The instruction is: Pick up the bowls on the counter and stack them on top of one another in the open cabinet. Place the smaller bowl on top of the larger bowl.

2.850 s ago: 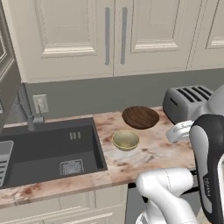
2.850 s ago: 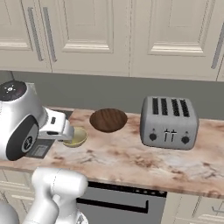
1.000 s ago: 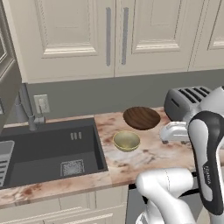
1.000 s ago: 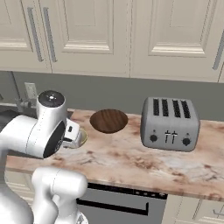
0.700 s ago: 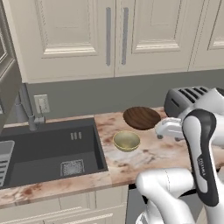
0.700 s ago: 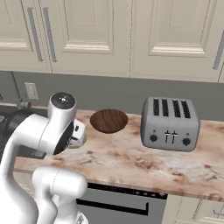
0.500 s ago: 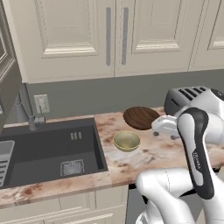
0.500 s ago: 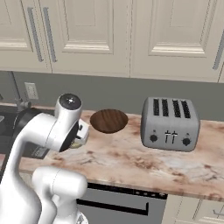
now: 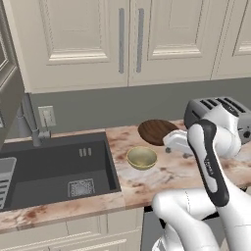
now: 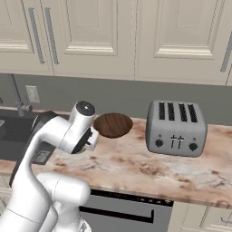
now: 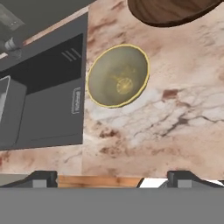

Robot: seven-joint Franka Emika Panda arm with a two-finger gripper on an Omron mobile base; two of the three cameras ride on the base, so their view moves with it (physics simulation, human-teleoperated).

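Nothing is stacked yet: both bowls, olive (image 11: 117, 76) and brown (image 9: 156, 132), sit on the counter (image 9: 162, 171) by the sink (image 9: 54, 169), the gripper (image 11: 111, 176) empty, fingers spread.

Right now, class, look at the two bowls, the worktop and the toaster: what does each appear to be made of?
The larger bowl looks like dark wood, with a faint grain and a matte finish. The smaller bowl is perhaps glazed ceramic, olive-tan with a pale rim. The counter seems to be polished stone, veined pink and brown. The toaster looks like brushed grey metal.
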